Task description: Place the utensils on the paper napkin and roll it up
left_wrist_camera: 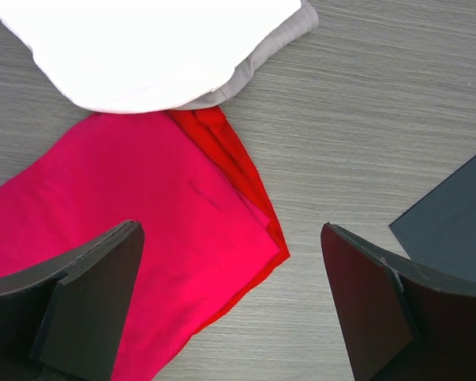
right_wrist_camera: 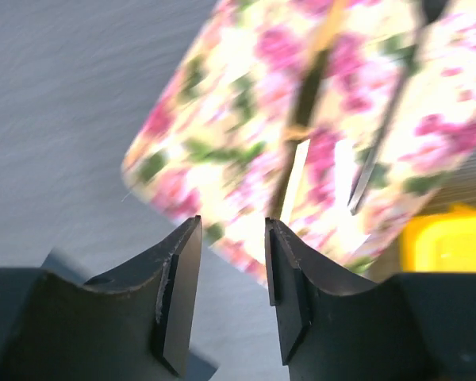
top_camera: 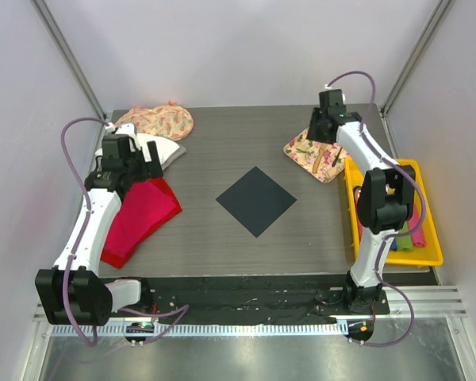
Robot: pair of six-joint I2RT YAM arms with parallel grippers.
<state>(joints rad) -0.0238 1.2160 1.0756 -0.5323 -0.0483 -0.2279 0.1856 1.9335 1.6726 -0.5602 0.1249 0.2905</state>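
One grey table (top_camera: 222, 143), black napkin (top_camera: 255, 200), white walls (top_camera: 222, 48).

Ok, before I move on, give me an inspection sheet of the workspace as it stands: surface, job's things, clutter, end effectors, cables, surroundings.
Surface: grey wood-grain table.
Job's things: paper napkin lies flat mid-table with nothing on it; utensils lie on the right floral cloth, blurred in the right wrist view.
Clutter: red cloth, white cloth and left floral cloth on the left side; yellow bin on the right side holds coloured items.
End effectors: left end effector wide open and empty over the red cloth's edge; right end effector partly open and empty over the right floral cloth.
Cables: left purple cable and right purple cable loop along their arms.
Surroundings: white walls, metal frame posts.
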